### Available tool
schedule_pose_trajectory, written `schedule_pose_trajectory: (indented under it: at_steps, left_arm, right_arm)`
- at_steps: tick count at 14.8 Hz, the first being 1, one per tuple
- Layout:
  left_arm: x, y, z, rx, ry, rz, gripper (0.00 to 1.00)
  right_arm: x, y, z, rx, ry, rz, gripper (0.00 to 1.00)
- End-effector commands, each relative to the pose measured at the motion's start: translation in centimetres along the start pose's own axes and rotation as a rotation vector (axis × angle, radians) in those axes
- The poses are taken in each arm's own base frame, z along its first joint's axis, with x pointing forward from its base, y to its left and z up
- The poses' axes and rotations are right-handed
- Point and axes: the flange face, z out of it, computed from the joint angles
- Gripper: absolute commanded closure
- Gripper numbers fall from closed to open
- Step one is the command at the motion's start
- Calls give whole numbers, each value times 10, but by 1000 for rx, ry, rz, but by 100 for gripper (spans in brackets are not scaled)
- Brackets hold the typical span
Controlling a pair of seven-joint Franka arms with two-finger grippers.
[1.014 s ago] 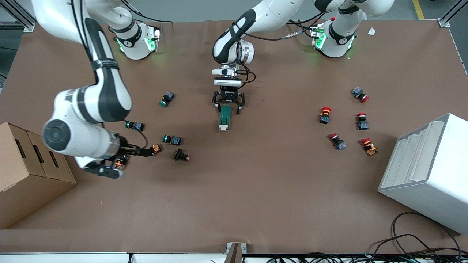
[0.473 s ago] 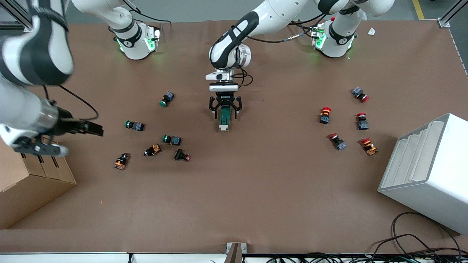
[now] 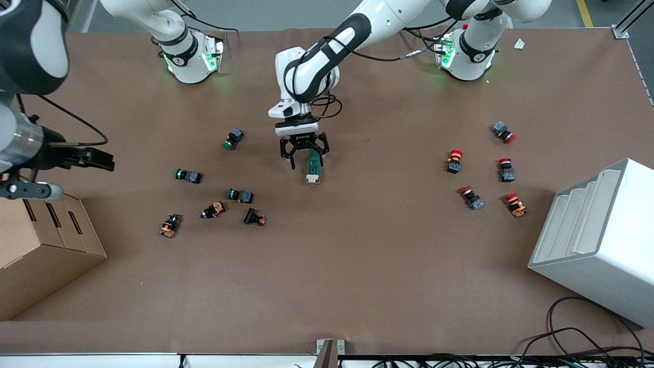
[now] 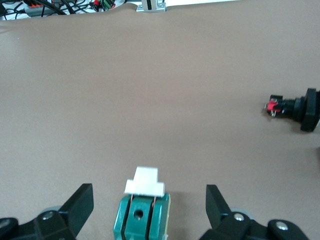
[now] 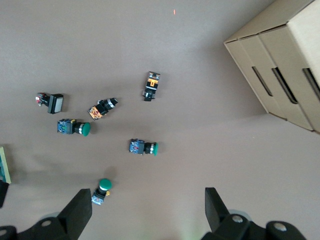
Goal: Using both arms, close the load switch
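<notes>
Both grippers stand wide open and empty. In the front view the left gripper point(image 3: 304, 152) straddles the end of the switch point(image 3: 312, 167) nearest the arm bases without gripping it; its wrist view shows clear gaps between the switch point(image 4: 141, 212) and each finger point(image 4: 77, 207), and cuts off the green body so only the white lever end is whole. The switch lies flat at the table's middle, lever end nearest the front camera. The right gripper point(image 3: 76, 163) hangs high over the right arm's end of the table, above the cardboard box point(image 3: 41, 245); most of that arm runs out of frame.

Brown paper covers the table point(image 3: 357, 266). A white stepped bin point(image 3: 598, 235) sits at the left arm's end, partly cut off. Green pushbuttons point(image 3: 240, 194) lie scattered toward the right arm's end and red ones point(image 3: 454, 160) toward the left arm's end.
</notes>
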Motion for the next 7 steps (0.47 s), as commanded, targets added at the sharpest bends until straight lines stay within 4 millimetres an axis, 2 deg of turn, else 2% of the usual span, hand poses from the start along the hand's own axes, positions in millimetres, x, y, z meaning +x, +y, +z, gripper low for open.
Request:
schedule_pose_trajectory:
  at_steps: [1,2,3,5,7]
  left_arm:
    - [53,-8,-16,11,-73,-4,1]
    - [80,-14,-23,9,-106,-12,1]
    - [116,-25,-27,6,-151,-31,0]
    - [183,-59,-31,-6,-240,-39,0]
    - [243,-102,-31,-27,-310,-47,0]
  right_arm:
    - [-9,20,-17,-7,3,2,0]
    - [-10,23,-19,-5,4,13,0]
    - [-14,33,-24,3,14,31,0]
    - [-20,56,-26,25,3,55,0]
    - [-24,56,-26,26,-25,57,0]
